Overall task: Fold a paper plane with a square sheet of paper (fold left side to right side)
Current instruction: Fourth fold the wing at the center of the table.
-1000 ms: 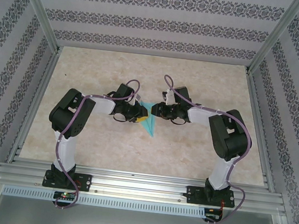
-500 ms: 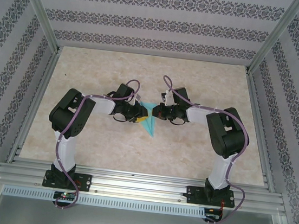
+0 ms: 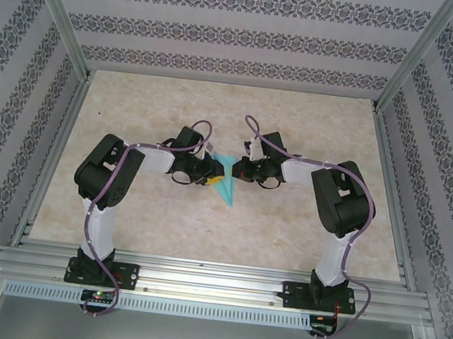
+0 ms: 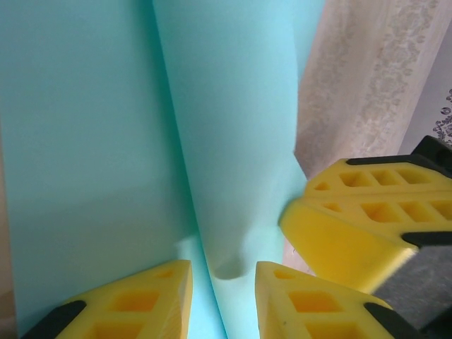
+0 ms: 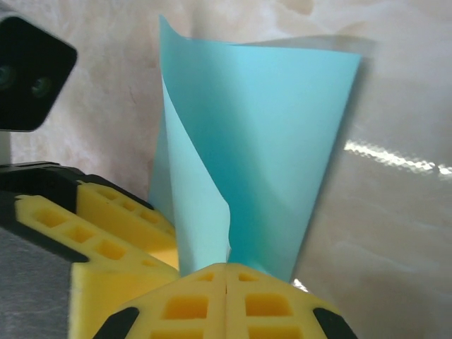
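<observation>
The light turquoise sheet of paper lies at the table's middle, folded into a narrow pointed shape with its tip toward the arms. My right gripper is shut on a raised flap of the paper, and its fingers show at the right in the left wrist view. My left gripper stands partly open, its fingertips apart on either side of a crease in the paper. From above, the left gripper and the right gripper meet over the paper from opposite sides.
The marbled beige table has metal rails along its near edge and patterned walls around it. The left gripper's yellow fingers and its wrist camera sit close beside the right gripper.
My right gripper has closed on the paper's flap. The left arm has stayed in place.
</observation>
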Controlling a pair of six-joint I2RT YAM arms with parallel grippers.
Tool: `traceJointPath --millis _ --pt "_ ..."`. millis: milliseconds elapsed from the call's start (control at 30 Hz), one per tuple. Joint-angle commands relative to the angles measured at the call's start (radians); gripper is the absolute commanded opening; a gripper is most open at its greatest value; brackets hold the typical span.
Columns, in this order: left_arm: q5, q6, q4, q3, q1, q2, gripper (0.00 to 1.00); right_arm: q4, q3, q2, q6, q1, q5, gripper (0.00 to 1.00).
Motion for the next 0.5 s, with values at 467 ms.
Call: traceJointPath --millis 467 --pt "-0.046 0.001 -0.033 -0.010 -0.016 0.038 0.32 -0.031 0.025 0.032 -0.042 -0.012 0.057 0.05"
